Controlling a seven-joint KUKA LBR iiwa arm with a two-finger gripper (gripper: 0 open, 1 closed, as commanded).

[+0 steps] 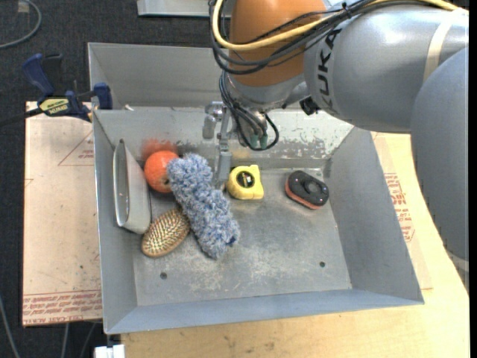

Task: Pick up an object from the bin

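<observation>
Nearest the front wall of the grey metal bin lies a golden oval bristle brush, touching the lower end of a long blue fuzzy cloth mitt that slants up toward an orange ball. Just right of the mitt's upper end sits a small yellow tape measure, and farther right, well apart, a black and orange oval gadget. The gripper hangs down into the narrow gap between mitt and tape measure (whether it is spread or closed I cannot tell). The likely trouble is this crowding: a close here could snag loose pile instead of a firm body, or nudge the tape measure aside, and a lifted mitt may drag the brush and ball along.
</observation>
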